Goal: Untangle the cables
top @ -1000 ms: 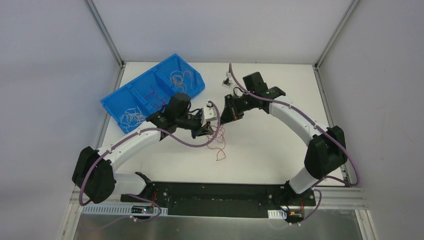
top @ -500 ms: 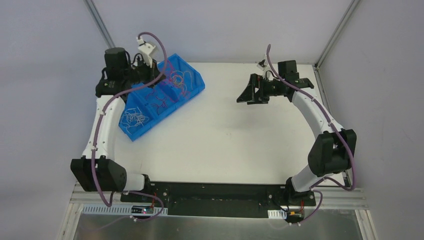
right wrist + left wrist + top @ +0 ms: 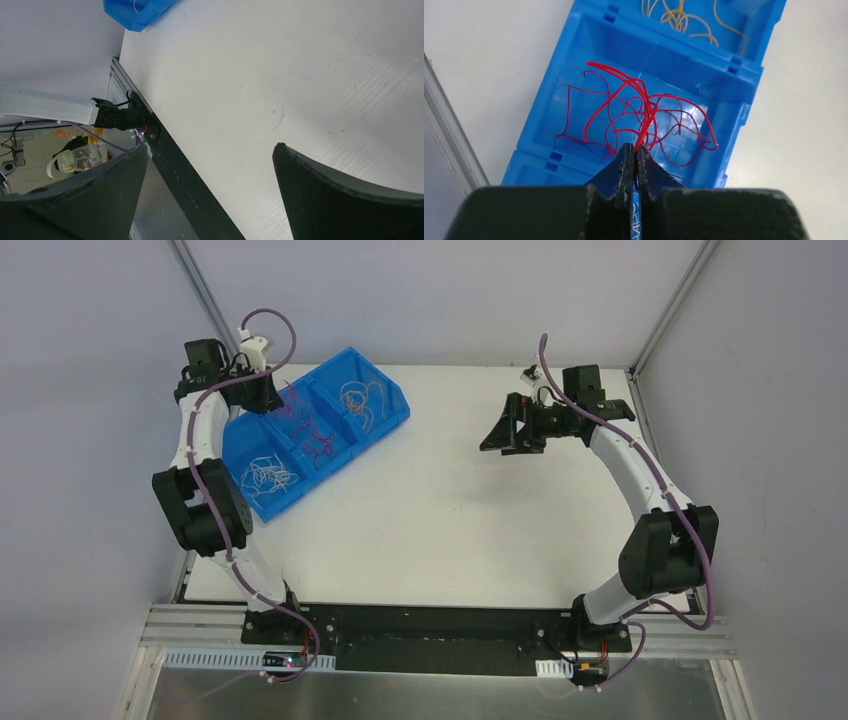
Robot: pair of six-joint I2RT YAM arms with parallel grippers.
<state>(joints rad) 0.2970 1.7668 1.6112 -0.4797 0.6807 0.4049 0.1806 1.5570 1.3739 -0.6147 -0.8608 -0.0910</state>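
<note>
Top view first. The left arm [image 3: 196, 445] is stretched out, with its elbow out by the table's [image 3: 450, 530] left edge and the forearm reaching to the far-left corner. The left gripper [image 3: 272, 397] hangs over the far side of a blue bin [image 3: 385, 425]. It's too small here to make out what the fingers are doing.

The bin has three compartments. There are white cables [image 3: 265, 477] in the near one, red cables [image 3: 312, 428] in the middle one and orange-yellow cables [image 3: 360, 400] in the far one.

The right arm [image 3: 625, 465] curves up the right side. The right gripper [image 3: 497, 430] is held above bare table and points left, well apart from the bin.

The left wrist view sorts out the fingers. The two black tips are pressed together, pinching a bunch of red strands right at the point. The rest of the red loops fan out away from the tips over the middle compartment. I think some of them touch the floor of the bin, but it's hard to tell. The orange-yellow ones sit in the next compartment along.

In the right wrist view, the fingers [image 3: 345, 200] are spread wide with nothing between them, just white table below. A corner of the bin shows at the top, and the black base rail [image 3: 185, 180] runs across the lower left.
</note>
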